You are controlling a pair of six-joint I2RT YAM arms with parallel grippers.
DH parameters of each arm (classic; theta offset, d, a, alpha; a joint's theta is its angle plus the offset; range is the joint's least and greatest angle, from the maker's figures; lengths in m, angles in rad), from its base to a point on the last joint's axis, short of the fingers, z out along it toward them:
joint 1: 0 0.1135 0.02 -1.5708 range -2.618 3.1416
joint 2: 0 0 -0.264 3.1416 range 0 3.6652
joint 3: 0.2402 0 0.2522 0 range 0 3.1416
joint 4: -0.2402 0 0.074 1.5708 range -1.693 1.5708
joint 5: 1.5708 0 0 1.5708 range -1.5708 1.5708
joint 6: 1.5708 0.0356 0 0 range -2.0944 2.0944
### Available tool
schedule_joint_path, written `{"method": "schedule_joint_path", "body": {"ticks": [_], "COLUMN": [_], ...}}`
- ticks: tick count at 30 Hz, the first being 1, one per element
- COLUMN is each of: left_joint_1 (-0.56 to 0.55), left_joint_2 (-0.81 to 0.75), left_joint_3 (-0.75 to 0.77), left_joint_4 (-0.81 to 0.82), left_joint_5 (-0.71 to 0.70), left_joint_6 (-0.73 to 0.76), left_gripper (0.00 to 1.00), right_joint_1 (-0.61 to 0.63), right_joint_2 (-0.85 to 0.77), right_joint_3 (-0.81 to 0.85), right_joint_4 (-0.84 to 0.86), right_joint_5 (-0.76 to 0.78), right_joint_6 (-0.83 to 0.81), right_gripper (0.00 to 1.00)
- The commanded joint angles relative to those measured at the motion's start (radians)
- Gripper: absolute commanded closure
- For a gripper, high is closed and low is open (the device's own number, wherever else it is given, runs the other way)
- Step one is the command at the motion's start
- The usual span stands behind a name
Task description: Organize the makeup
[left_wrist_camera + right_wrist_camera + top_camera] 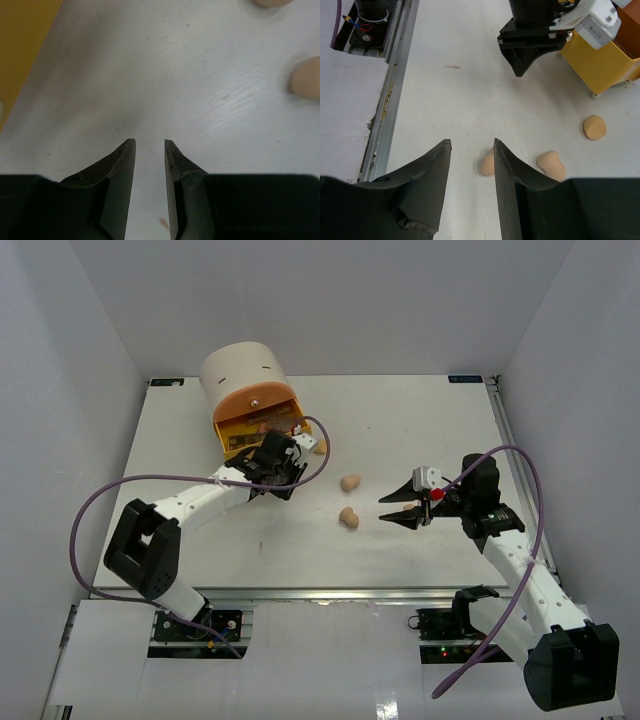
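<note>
Right hand [470, 147]: jaws partway open, holding nothing. Nearest sponge [487, 162] shows through the gap, lying on the tabletop [460, 90] just ahead. Second sponge [551, 164] sits off to the right; third sponge [594, 126] farther ahead (near the open drawer [592, 65]). Left hand [149, 142], farthest out beside that drawer: narrow gap between jaws, empty.

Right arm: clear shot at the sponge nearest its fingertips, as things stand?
Probably yes. That sponge lies on the bare table just ahead of the right gripper, with nothing between them. The left gripper is off by the drawer unit, out of the way.
</note>
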Motion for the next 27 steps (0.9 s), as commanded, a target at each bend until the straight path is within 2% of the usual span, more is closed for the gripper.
{"method": "schedule_joint_path", "body": {"ticks": [1, 5, 8, 12, 13, 19, 24, 27], "left_joint_1": [0.001, 0.012, 0.056, 0.14, 0.161, 0.198, 0.213, 0.228], "left_joint_2": [0.024, 0.059, 0.084, 0.121, 0.126, 0.128, 0.141, 0.163], "left_joint_3": [0.102, 0.174, 0.217, 0.272, 0.285, 0.295, 0.32, 0.342], "left_joint_4": [-0.012, 0.014, 0.025, 0.024, 0.031, 0.082, 0.108, 0.108], "left_joint_5": [-0.173, -0.253, -0.268, -0.254, -0.243, -0.245, -0.204, -0.164], "left_joint_6": [0.174, 0.277, 0.302, 0.276, 0.271, 0.277, 0.276, 0.264], "left_gripper": [0.58, 0.55, 0.51, 0.38, 0.3, 0.18, 0.11, 0.11], "right_joint_1": [-0.003, -0.002, -0.003, -0.003, -0.003, -0.005, -0.005, -0.008], "right_joint_2": [-0.003, 0.003, 0.001, 0.003, 0.003, 0.025, 0.035, 0.035], "right_joint_3": [0.025, 0.027, 0.027, 0.025, 0.025, 0.027, 0.025, 0.025], "right_joint_4": [0.034, 0.033, 0.033, 0.031, 0.033, 0.031, 0.031, 0.031], "right_joint_5": [0.008, 0.018, 0.025, 0.032, 0.031, 0.022, 0.03, 0.032], "right_joint_6": [-0.022, -0.016, -0.018, -0.018, -0.019, -0.016, -0.017, -0.016], "right_gripper": [0.54, 0.54, 0.54, 0.54, 0.54, 0.54, 0.54, 0.54]}}
